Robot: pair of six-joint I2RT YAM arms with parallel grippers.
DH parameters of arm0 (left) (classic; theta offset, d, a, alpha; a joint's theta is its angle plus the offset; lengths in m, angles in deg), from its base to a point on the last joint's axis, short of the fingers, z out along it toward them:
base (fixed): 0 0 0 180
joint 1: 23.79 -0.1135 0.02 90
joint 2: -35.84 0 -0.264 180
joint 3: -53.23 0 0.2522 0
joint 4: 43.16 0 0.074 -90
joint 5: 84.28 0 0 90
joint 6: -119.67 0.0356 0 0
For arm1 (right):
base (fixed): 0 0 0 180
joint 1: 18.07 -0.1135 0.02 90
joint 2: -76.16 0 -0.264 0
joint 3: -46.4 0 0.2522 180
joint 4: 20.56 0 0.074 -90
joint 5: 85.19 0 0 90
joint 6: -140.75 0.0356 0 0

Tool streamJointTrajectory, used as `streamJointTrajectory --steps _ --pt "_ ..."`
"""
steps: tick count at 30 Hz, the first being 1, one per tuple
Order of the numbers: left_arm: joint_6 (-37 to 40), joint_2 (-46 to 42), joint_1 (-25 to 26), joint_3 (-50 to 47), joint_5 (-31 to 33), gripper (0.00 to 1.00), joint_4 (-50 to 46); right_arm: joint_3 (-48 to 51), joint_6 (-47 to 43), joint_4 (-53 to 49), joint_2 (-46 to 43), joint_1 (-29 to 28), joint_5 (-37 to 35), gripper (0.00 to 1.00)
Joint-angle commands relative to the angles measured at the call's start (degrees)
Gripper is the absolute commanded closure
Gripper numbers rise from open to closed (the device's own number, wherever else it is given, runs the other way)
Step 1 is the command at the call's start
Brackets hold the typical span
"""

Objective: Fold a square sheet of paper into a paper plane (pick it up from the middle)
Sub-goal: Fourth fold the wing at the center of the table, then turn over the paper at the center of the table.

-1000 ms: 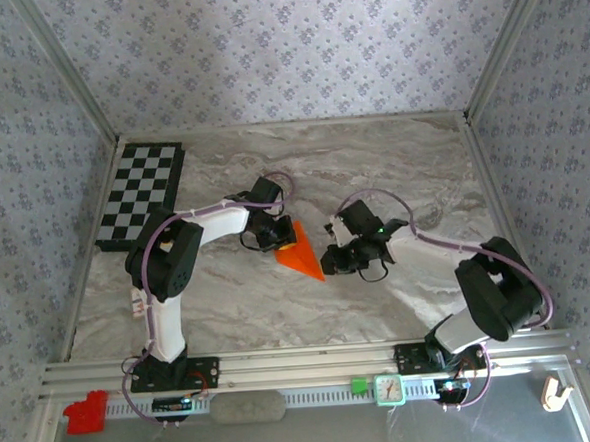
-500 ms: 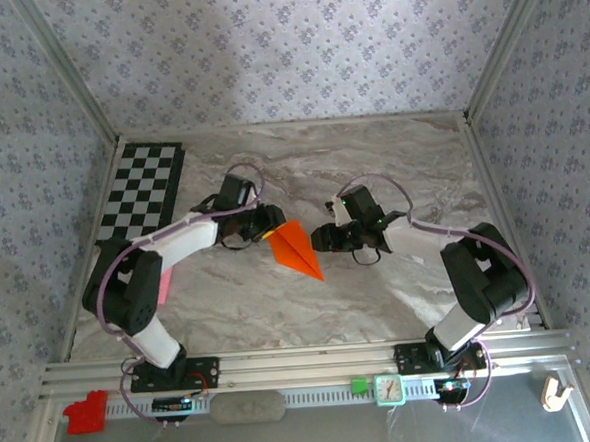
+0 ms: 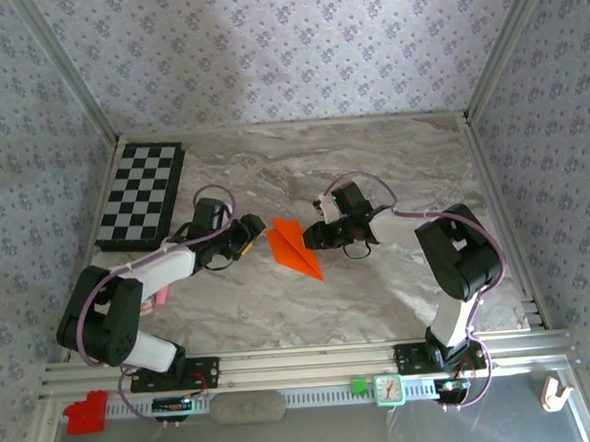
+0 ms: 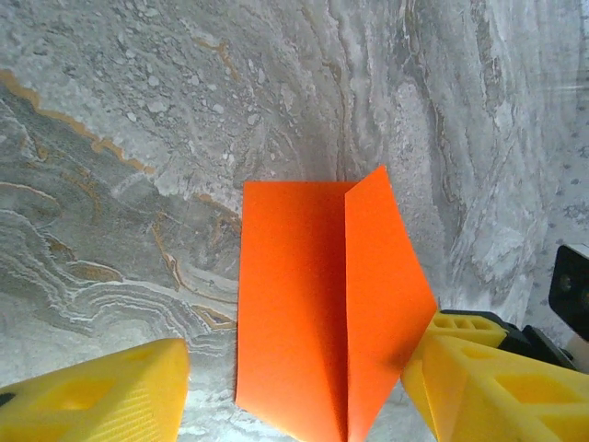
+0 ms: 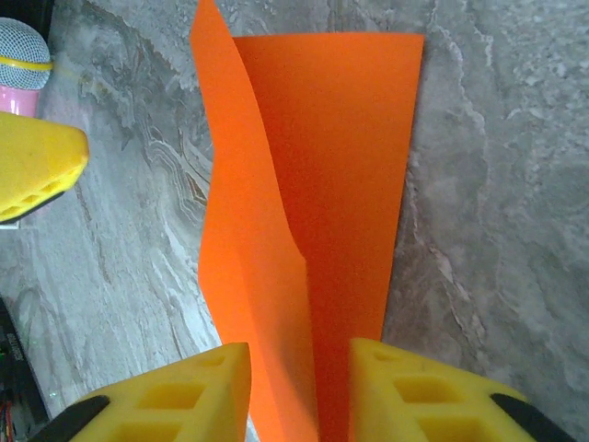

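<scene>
The left gripper has drawn back leftward and opened wide, beside the bright orange folded paper plane at centre. The right gripper, narrowly open, straddles its raised fold. Grey marbled tabletop under them, floral-papered walls beyond.

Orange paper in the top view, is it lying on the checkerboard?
No, the orange paper lies on the marble table near its middle, well apart from the checkerboard at the far left.
</scene>
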Motion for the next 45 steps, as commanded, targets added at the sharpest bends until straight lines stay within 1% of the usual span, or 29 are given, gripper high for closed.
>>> streamJointTrajectory --steps 1,3,6,9,14,19,24,29,32,36,40,45 --pt "-1.2 -1.7 -0.5 -0.8 -0.5 0.31 3.4 -1.4 -1.5 3.2 1.0 0.5 3.6 0.74" --pt "-1.1 -2.0 -0.6 -1.0 -1.0 0.31 4.0 -1.0 -1.4 4.8 1.0 0.5 4.2 0.80" --pt "-1.5 -2.7 -1.4 -1.7 -2.3 0.31 5.9 -0.9 -1.0 6.0 1.0 0.8 4.8 0.91" --pt "-2.7 -4.4 -2.6 -3.3 -4.2 0.30 9.6 -0.3 1.7 9.1 -1.0 1.0 6.3 0.94" --pt "-4.3 -9.0 -3.5 -5.1 -6.5 0.27 15.2 0.5 8.7 15.3 -6.8 1.3 7.3 0.95" --pt "-6.1 -12.4 -3.3 -5.2 -9.3 0.23 21.9 0.7 20.2 23.6 -10.0 1.6 6.7 0.95" --pt "-6.2 -12.8 -1.7 -3.4 -12.7 0.22 26.7 1.2 30.8 32.6 -10.7 1.7 6.2 0.95" --pt "-3.5 -11.3 0.9 -0.4 -15.1 0.24 26.9 1.5 38.2 40.1 -10.2 1.6 7.1 0.95" --pt "-2.6 -9.7 2.1 1.2 -16.3 0.27 27.1 1.6 41.7 43.6 -9.7 1.6 8.0 0.95" --pt "-3.7 -7.0 3.0 2.9 -18.3 0.31 29.9 2.0 45.5 47.6 -9.2 1.6 8.8 0.95" --pt "-5.3 -5.2 3.1 3.3 -19.6 0.41 33.5 1.9 47.3 49.5 -8.9 1.5 9.4 0.94" --pt "-6.4 -4.6 3.1 3.0 -20.0 0.51 36.9 2.1 47.5 49.7 -8.7 1.5 9.5 0.94"
